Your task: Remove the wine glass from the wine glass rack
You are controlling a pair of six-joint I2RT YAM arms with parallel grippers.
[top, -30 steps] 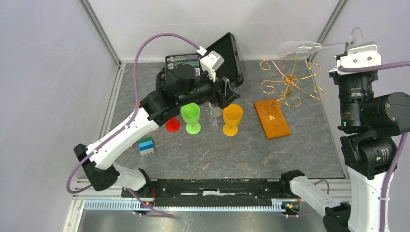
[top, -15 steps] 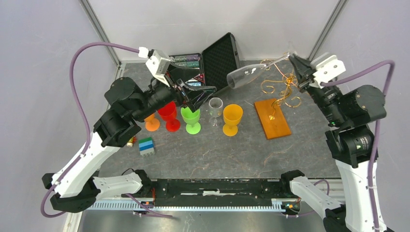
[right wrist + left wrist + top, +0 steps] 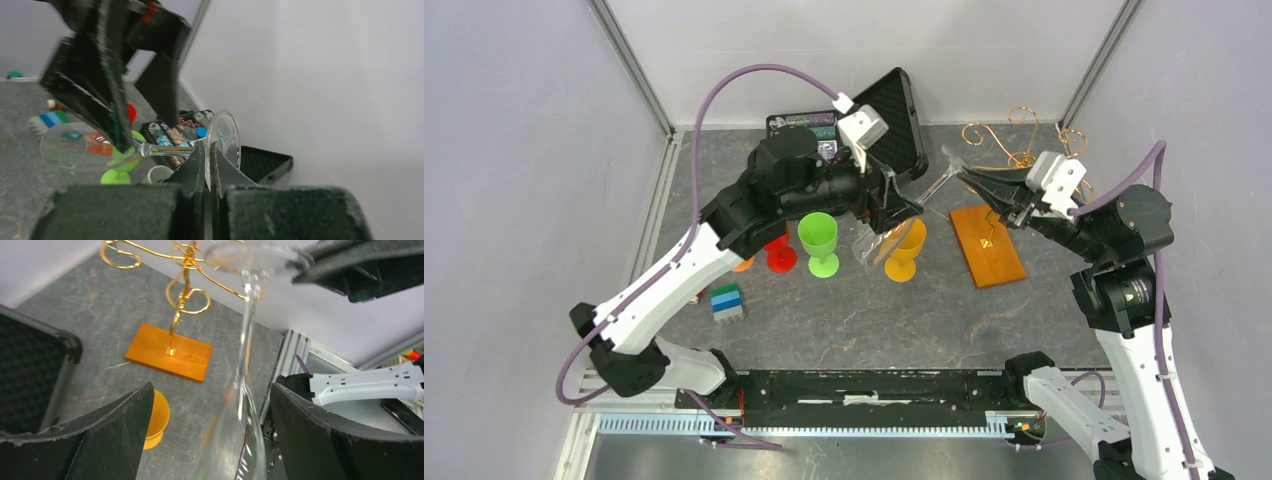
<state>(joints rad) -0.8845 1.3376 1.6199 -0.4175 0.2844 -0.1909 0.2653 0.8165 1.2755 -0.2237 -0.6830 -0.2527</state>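
Observation:
The clear wine glass point(image 3: 929, 195) hangs tilted in the air, off the gold wire wine glass rack point(image 3: 1024, 145), whose orange-brown base point(image 3: 987, 245) lies on the table. My right gripper point(image 3: 972, 180) is shut on the rim of the glass's round foot point(image 3: 223, 135), fingertips point(image 3: 197, 160) pinching it edge-on. The stem point(image 3: 165, 149) runs to the bowl point(image 3: 75, 147). My left gripper point(image 3: 211, 390) is open, its fingers point(image 3: 120, 425) on either side of the bowl point(image 3: 240, 440), with gaps showing on both sides. The rack point(image 3: 185, 290) stands beyond.
A green cup point(image 3: 818, 240), an orange cup point(image 3: 906, 248) and a red cup point(image 3: 781, 258) stand mid-table under the left arm. An open black foam-lined case point(image 3: 894, 115) is at the back. A blue-green block point(image 3: 726, 303) lies front left. Frame posts and walls bound the table.
The right gripper has brought the glass down and left, away from the rack. The left arm has swung back to the middle, and its open fingers now flank the bowl.

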